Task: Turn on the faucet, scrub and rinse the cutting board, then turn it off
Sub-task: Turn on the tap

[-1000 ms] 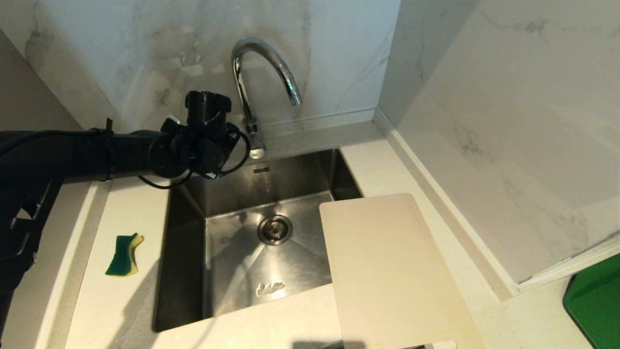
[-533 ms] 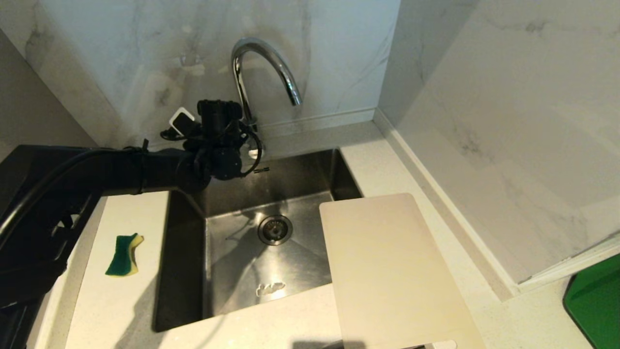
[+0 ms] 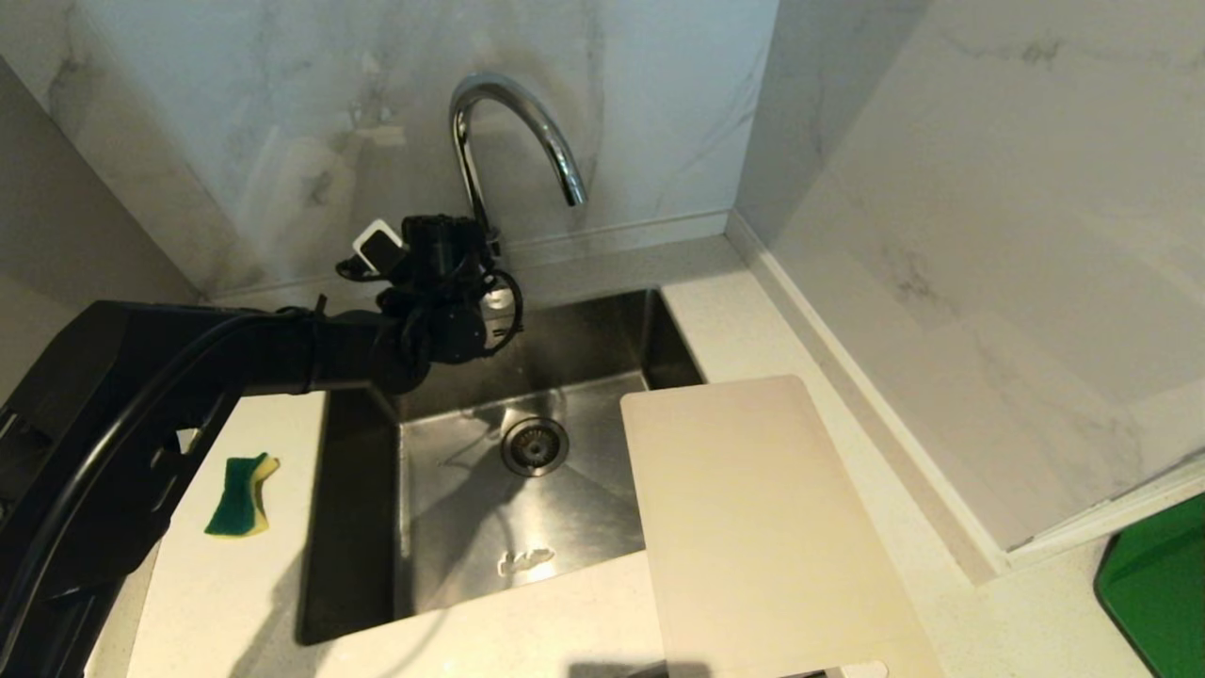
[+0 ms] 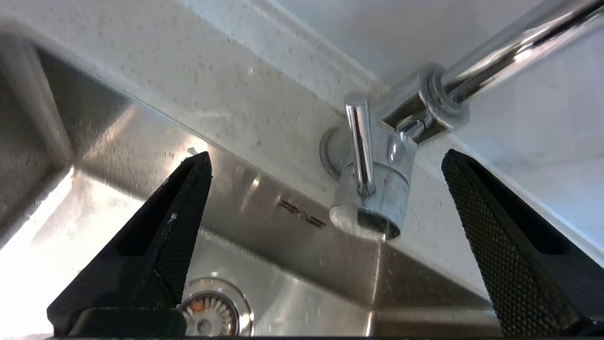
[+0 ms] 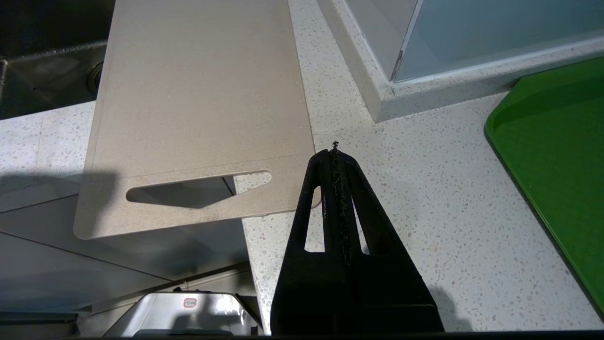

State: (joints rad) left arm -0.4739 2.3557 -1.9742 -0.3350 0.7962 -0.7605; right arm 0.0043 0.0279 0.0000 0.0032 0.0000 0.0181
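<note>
Head view high over sink [image 3: 358, 527]; wrist views close, low

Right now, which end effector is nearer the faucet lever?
Left. The left end effector is at the faucet base, open, its fingers either side of the lever. The right end effector is shut, beside the cutting board handle end.

Bright glare off sink [image 4: 28, 222] steel
</note>
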